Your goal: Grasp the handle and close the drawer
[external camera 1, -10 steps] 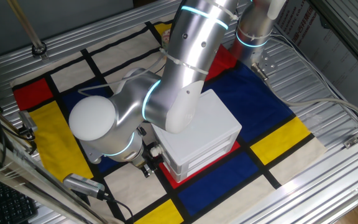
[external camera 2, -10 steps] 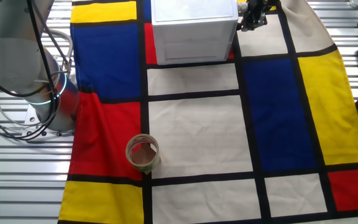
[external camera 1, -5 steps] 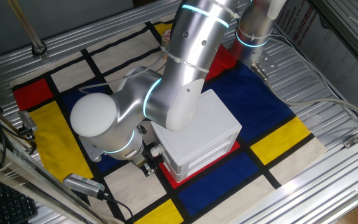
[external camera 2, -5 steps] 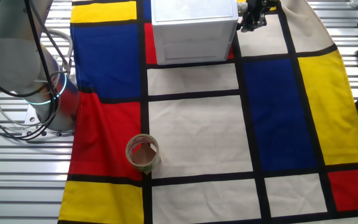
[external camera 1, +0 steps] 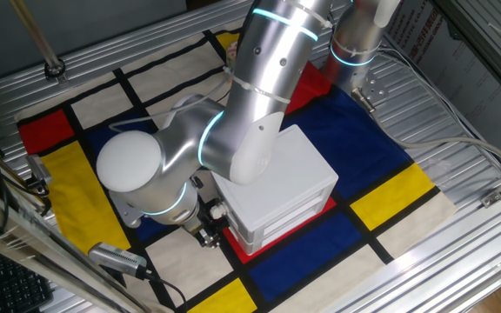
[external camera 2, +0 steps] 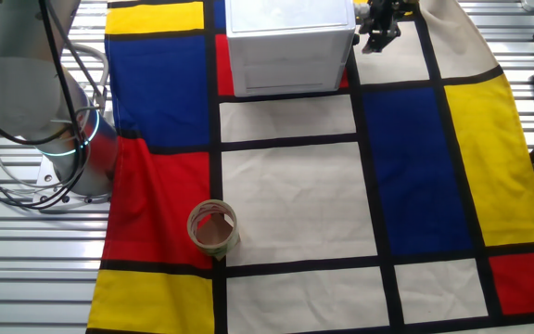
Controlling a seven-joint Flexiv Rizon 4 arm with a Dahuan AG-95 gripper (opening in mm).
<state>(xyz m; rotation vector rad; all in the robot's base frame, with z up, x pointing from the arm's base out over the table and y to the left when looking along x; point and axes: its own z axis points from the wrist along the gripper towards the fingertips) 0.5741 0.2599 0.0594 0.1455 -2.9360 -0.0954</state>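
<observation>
The white mini cabinet (external camera 1: pixel 278 174) stands on the checked cloth; in the other fixed view it (external camera 2: pixel 290 42) is at the top edge. Its drawer (external camera 1: pixel 237 223) sits pushed in, with the front about flush with the cabinet's lower-left face. My gripper (external camera 1: pixel 209 231) is right at that front, low under the arm's big white joint. In the other fixed view my gripper (external camera 2: pixel 379 32) is just right of the cabinet, with a narrow gap. Its dark fingers look spread and hold nothing that I can see. The handle shows beside the fingers.
A roll of tape (external camera 2: pixel 213 228) lies on the cloth well away from the cabinet. The arm's base (external camera 2: pixel 77 158) stands at the cloth's edge with cables around it. A metal frame rail (external camera 1: pixel 381 287) borders the table.
The gripper has opened wider at the drawer front. The drawer and cabinet have not moved.
</observation>
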